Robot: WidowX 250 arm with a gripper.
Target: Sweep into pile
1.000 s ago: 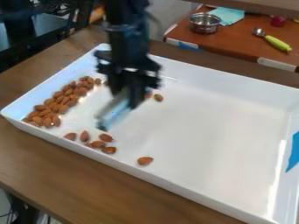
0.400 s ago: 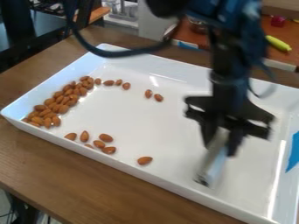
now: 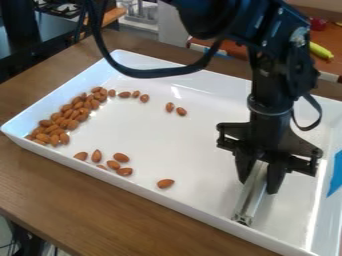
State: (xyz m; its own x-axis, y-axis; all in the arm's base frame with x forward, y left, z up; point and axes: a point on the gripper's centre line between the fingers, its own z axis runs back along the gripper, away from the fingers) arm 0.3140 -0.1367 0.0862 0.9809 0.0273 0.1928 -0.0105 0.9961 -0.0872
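Wooden table, white tray, claw gripping bar, long axis toward near rim

1. You have a brown wooden table under the work, its grain visible.
2. Directly on it, you have one large, white, rectangular tray, base down, walls raised; wood borders its near and far sides.
3. Behind, you have a reddish-brown table, bearing a yellow-green object and, farther back, a small red item.
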